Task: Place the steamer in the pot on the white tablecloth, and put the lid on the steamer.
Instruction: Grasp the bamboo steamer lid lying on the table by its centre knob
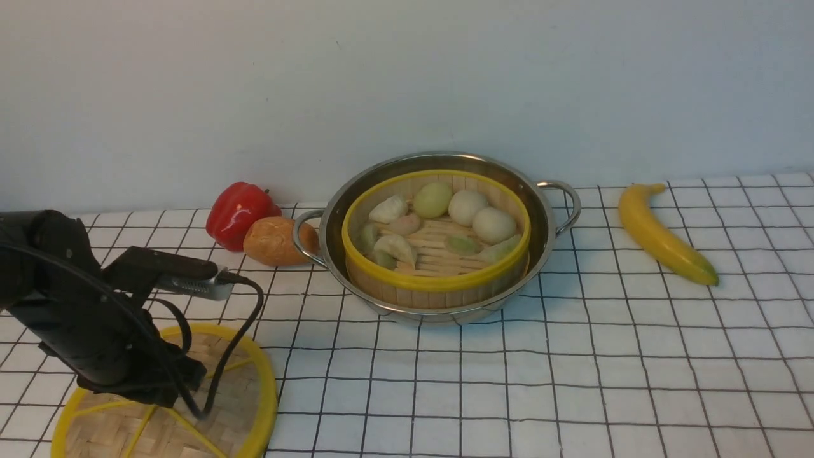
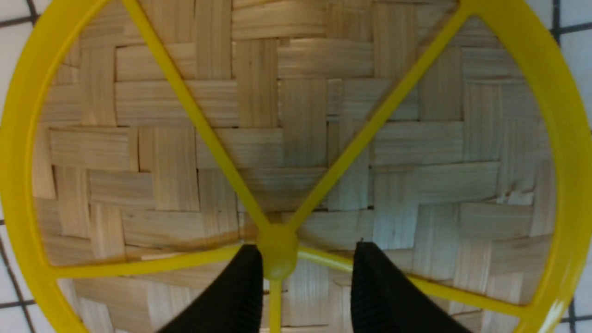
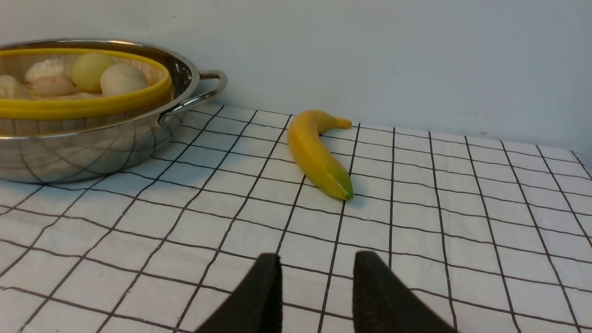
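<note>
Front view: the steamer already sits inside the pot on the white tablecloth. The lid lies flat at the pot's 8 o'clock, so the covering is not yet done.

Left wrist view: the left gripper has its fingers apart astride the hub, perhaps touching it.

Right wrist view: the right gripper has its fingers apart and empty over the gridded cloth, with a plain pale wall behind.

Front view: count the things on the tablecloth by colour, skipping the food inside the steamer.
Red: 1, pepper
Orange-brown: 1, roll
Yellow: 1, banana
Steel: 1, pot
Bamboo with yellow rims: 2, steamer and lid
Total: 6
</note>
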`<state>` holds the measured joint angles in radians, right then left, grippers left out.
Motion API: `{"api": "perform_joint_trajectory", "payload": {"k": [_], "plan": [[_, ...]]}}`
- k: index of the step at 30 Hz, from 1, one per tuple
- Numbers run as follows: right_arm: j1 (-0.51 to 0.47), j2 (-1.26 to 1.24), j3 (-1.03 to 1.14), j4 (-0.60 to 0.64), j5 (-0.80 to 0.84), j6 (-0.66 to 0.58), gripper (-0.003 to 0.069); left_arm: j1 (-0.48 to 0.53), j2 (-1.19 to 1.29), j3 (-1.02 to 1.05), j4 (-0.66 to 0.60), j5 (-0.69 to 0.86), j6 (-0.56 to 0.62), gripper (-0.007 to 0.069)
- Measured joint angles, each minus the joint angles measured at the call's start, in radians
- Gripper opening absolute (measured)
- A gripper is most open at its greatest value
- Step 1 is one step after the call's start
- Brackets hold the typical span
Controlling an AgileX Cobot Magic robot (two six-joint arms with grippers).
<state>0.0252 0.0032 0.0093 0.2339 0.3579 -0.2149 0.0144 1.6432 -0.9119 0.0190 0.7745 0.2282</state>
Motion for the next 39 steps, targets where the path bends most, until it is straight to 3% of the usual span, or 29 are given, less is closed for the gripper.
{"api": "perform_joint_trajectory", "payload": {"k": [9, 15, 27, 30, 33, 39], "plan": [[0.000, 0.000, 0.000, 0.000, 0.000, 0.000, 0.0243, 0.000, 0.012, 0.000, 0.118, -0.033, -0.130, 0.0258], [0.000, 0.000, 0.000, -0.001, 0.000, 0.000, 0.0243, 0.000, 0.017, 0.000, 0.119, -0.052, -0.134, 0.0197], [0.000, 0.000, 0.000, -0.001, 0.000, 0.000, 0.0243, 0.000, 0.084, -0.010, 0.106, -0.049, -0.139, 0.0206], [0.000, 0.000, 0.000, -0.001, -0.001, 0.000, 0.0243, 0.000, 0.078, -0.011, 0.101, -0.046, -0.132, 0.0164], [0.000, 0.000, 0.000, -0.001, -0.001, 0.000, 0.0243, 0.000, 0.061, -0.026, 0.096, -0.020, -0.111, 0.0119], [0.000, 0.000, 0.000, -0.001, -0.001, 0.000, 0.0243, 0.000, -0.014, -0.126, 0.077, 0.113, -0.055, 0.0119]]}}
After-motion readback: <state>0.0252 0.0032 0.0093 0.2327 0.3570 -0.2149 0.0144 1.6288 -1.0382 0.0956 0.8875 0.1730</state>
